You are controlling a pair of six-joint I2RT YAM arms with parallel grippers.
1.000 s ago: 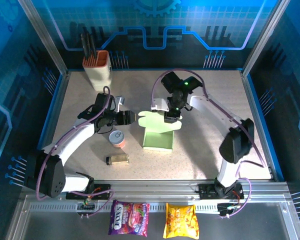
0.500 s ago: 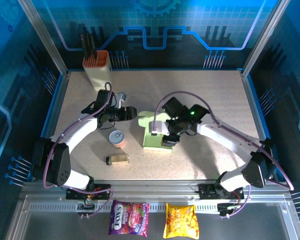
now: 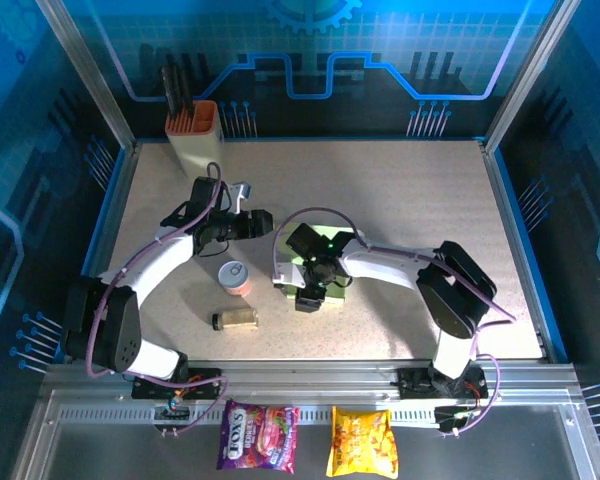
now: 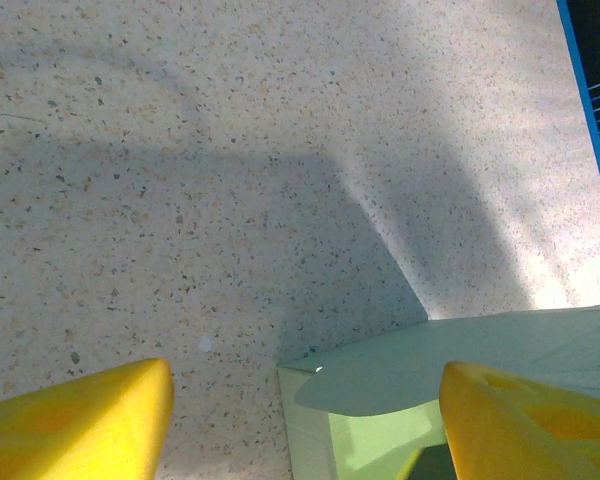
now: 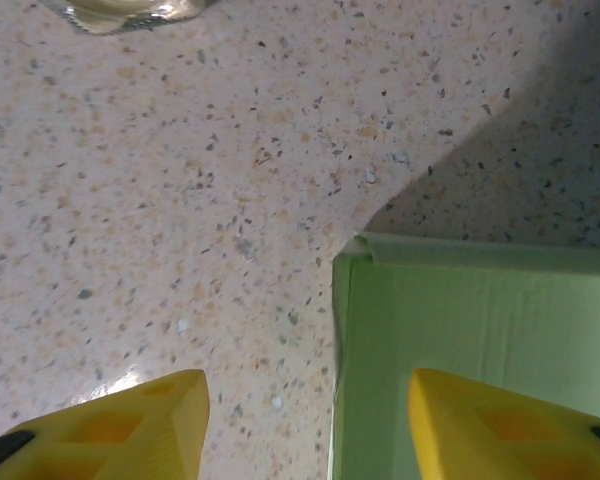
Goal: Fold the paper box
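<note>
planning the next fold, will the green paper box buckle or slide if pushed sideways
The paper box is thin creased card, so its walls would probably flex or buckle under a push. It looks light and sits low, so it would likely slide on the smooth table rather than tip.

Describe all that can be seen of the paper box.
The paper box is thin pale green card, plain, with creases. It lies near the middle of the speckled table, partly folded: at one corner an upright wall meets a flat panel. The right fingers stand apart above one corner, one over the card, one over the table; contact cannot be told.
</note>
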